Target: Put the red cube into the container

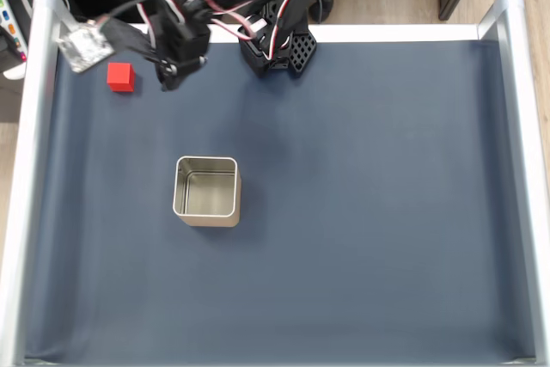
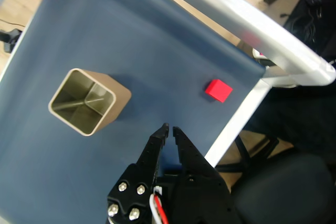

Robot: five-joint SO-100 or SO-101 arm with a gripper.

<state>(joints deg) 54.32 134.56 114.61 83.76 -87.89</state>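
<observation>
The red cube lies on the dark blue mat near the back left corner; in the wrist view the red cube sits ahead and to the right of the fingertips, close to the metal rail. The container, a square silver tin, stands open-topped at the mat's centre-left; in the wrist view the container is ahead to the left. My gripper hovers just right of the cube in the fixed view. In the wrist view the gripper has its jaws nearly touching, with nothing between them.
Silver rails border the mat on the left, right and back. The arm's black base stands at the back centre. The wrist camera board overhangs the back left corner. A wide stretch of mat lies to the right of the tin.
</observation>
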